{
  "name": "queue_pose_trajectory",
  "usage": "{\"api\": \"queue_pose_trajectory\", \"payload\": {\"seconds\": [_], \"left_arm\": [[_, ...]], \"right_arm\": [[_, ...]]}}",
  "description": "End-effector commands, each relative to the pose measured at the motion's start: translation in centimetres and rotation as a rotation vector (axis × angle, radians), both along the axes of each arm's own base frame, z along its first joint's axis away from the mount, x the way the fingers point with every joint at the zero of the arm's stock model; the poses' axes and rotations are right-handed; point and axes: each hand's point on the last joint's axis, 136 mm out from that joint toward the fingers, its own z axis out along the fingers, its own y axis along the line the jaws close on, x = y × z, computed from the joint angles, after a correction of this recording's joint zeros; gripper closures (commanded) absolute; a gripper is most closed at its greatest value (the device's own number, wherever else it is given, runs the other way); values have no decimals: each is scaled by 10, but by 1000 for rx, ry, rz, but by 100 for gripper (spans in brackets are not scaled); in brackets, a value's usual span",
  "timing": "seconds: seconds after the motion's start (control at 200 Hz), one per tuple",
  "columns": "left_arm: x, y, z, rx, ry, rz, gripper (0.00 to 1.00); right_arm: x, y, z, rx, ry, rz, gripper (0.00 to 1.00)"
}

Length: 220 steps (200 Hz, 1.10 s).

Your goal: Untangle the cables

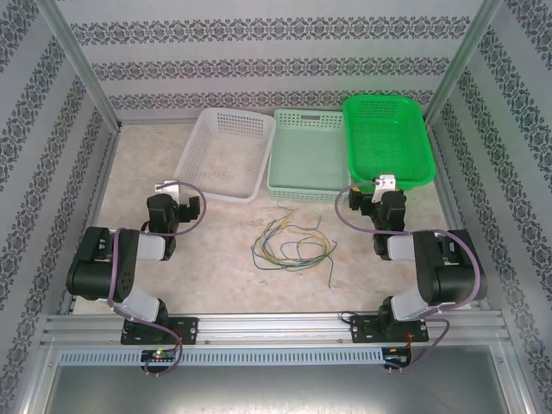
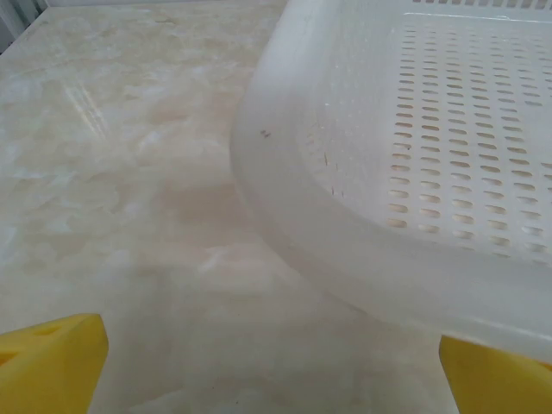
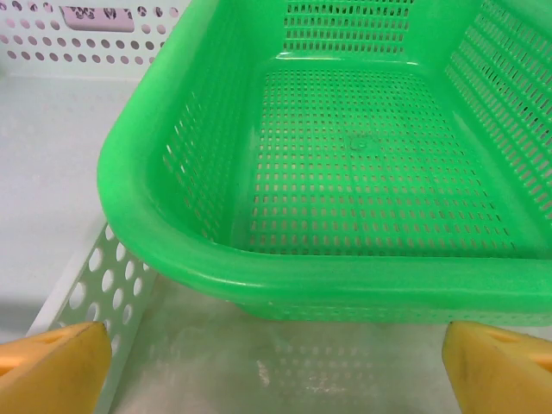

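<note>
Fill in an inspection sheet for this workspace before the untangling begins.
Surface: marbled beige table.
Job's things: cables, green, blue and yellow, tangled in one heap at centre, untouched.
Clutter: white basket, pale green basket, green basket in a row at the far edge, all empty.
Grippers: left gripper open, facing the white basket; right gripper open, facing the green basket; both hold nothing.
Cables: purple arm cables looped along both arms, apart from the heap.
Surroundings: patterned walls, metal frame.

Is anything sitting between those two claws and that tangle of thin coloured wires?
Nothing visible. The tangle of thin green, blue and yellow cables lies on the beige marbled tabletop, with bare surface toward the open left gripper and open right gripper.
</note>
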Motion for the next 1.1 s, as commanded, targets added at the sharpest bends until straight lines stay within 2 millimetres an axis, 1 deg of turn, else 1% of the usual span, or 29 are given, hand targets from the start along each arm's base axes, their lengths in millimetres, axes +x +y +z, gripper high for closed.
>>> {"api": "queue_pose_trajectory", "payload": {"seconds": [0.0, 0.744, 0.834, 0.904, 0.959, 1.009, 1.054, 1.094], "left_arm": [[9, 1, 14, 4, -56, 2, 1], [9, 1, 15, 4, -58, 2, 1], [8, 1, 14, 4, -56, 2, 1], [8, 7, 22, 6, -62, 39, 0], [6, 16, 37, 8, -67, 93, 0], [0, 23, 46, -10, -33, 153, 1], [-7, 25, 46, -41, 20, 185, 0], [-14, 24, 45, -78, 58, 200, 0]], "right_arm": [[7, 2, 12, 11, -37, 8, 2], [7, 3, 11, 20, -35, 21, 2], [7, 2, 13, 24, -40, 18, 3], [7, 5, 18, 16, -41, 29, 6], [3, 8, 27, 2, -45, 38, 7], [0, 10, 33, 7, -28, 38, 7], [-5, 14, 35, 32, 44, 50, 7], [-10, 19, 37, 58, 108, 70, 2]]}}
